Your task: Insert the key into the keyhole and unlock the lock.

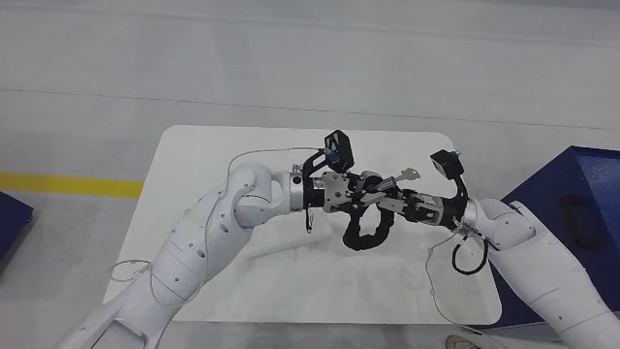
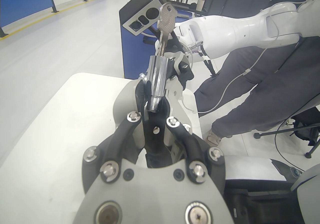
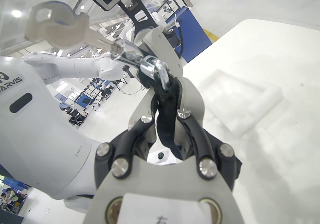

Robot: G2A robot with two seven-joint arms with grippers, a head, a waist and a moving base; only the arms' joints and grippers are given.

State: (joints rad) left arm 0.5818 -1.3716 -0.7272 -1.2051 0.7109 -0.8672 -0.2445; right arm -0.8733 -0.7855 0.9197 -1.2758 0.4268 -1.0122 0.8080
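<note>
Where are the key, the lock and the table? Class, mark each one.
key (image 2: 167, 22): left wrist view, on its flat head.
lock (image 2: 157, 77): left wrist view, on its shiny cylinder body.
table (image 1: 194, 170): top view, on a bare part of its white top.

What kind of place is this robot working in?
Probably a large indoor robot test hall or factory floor: blue partition panels fence off areas, yellow lines mark the floor, and other workstations stand behind.
</note>
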